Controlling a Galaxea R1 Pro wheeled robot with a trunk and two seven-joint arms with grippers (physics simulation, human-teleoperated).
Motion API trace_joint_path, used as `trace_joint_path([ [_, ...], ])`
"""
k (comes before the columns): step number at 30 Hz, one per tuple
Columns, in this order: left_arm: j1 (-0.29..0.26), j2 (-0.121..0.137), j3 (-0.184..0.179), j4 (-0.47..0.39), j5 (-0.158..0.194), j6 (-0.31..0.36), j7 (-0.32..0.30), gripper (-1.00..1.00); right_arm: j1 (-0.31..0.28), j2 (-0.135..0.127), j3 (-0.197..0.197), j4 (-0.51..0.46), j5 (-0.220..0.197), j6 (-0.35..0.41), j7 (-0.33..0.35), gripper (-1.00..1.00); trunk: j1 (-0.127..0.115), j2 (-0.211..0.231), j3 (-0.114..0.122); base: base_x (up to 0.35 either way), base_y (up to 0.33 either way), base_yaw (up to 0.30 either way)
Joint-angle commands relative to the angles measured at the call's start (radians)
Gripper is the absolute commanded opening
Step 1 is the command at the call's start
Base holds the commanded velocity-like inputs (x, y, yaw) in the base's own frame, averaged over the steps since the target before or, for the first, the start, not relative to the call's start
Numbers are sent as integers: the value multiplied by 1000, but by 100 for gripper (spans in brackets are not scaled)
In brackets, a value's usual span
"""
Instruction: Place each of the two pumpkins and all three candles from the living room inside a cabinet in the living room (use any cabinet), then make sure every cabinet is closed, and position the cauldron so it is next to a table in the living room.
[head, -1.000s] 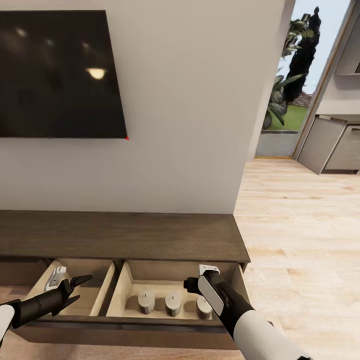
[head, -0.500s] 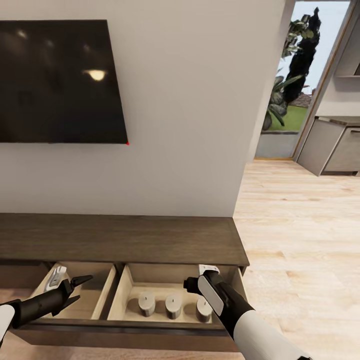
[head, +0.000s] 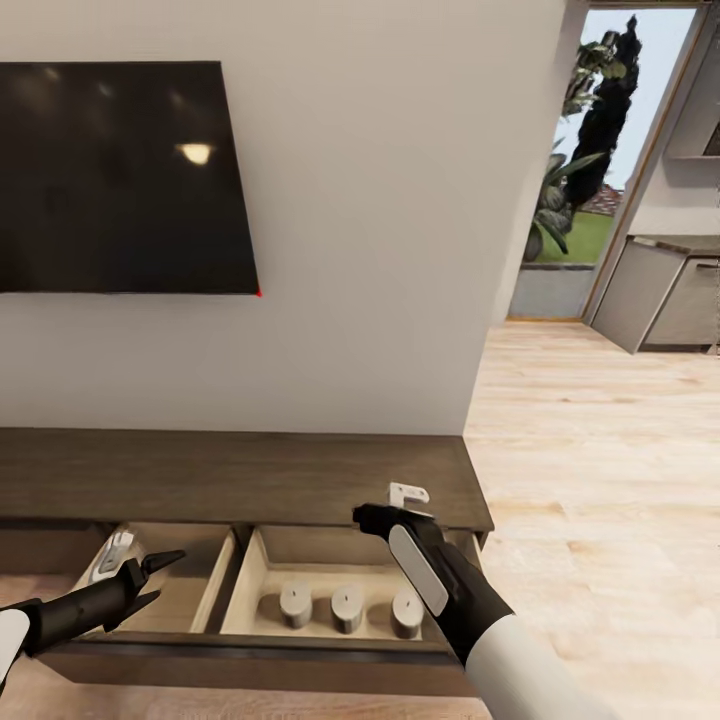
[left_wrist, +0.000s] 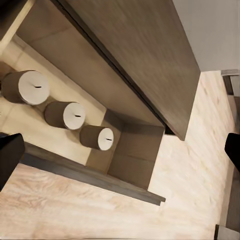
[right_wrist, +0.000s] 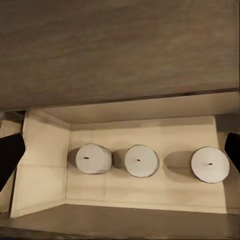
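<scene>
- The cabinet (head: 240, 475) is running along the wall under the dark television (head: 120, 178), and two of its drawers are standing pulled out, pale interiors showing.
- Three candles (head: 347, 607) are sitting upright in a row on the floor of the right-hand drawer (head: 345, 600); none are touching, and the one nearest the cabinet's end is standing a little further off from the other two.
- The right gripper (head: 368, 517) is hovering above that drawer, over its back edge near the cabinet top; whether its fingers are apart or together I cannot tell.
- The left gripper (head: 160, 580) is hanging over the left-hand drawer (head: 160, 590); its two black fingers are spread apart, holding nothing.
- Light wood floor (head: 600, 480) is stretching off right towards a doorway with greenery beyond.
</scene>
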Motion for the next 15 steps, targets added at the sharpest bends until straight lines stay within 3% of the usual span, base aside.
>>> trace_joint_path([
  [1,0,0,0,0,-1,0,0,100,0,0,0,-1,0,0,0,100,-4,7,3,-295,0,0],
  [15,0,0,0,0,0,0,0,100,0,0,0,-1,-1,0,0,100,-58,105,47,-321,0,0],
])
